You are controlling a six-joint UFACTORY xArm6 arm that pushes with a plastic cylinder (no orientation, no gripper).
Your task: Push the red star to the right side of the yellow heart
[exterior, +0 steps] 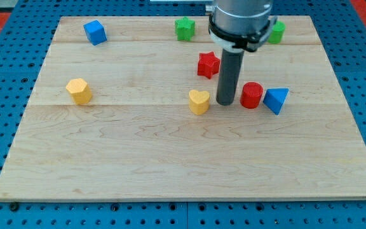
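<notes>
Red star (pixel 208 65) sits on the wooden board (pixel 170 159), a bit above centre and toward the view's right. Chunky block, glossy red, blunt points, top face lighter than its sides, lying flat — no tilt visible. It lies above and slightly right of the yellow heart (pixel 199 101), close but not touching; a strip of bare wood shows between them.

Rod comes down from the grey arm housing at the view's top. My tip (pixel 225 103) rests on the board just right of the yellow heart, between it and the red cylinder (pixel 251 95). Narrow gap to the heart, and a narrow gap to the cylinder too. The rod's shaft passes just beside the star's right edge in the view; cannot tell if they actually touch. Tool is a bare rod — nothing grasped, nothing to clench or release.

Other blocks:
- blue triangular block (pixel 276 100) just right of the red cylinder, apparently touching it.
- yellow hexagonal block (pixel 79 91) well off to the view's left.
- blue cube (pixel 94 32) near the top left corner.
- green star-like block (pixel 184 28) at the top edge, centre.
- second green block (pixel 276 32) at the top right, partly hidden by the arm housing, shape unclear.

Board lies on a blue perforated table (pixel 5 114).
</notes>
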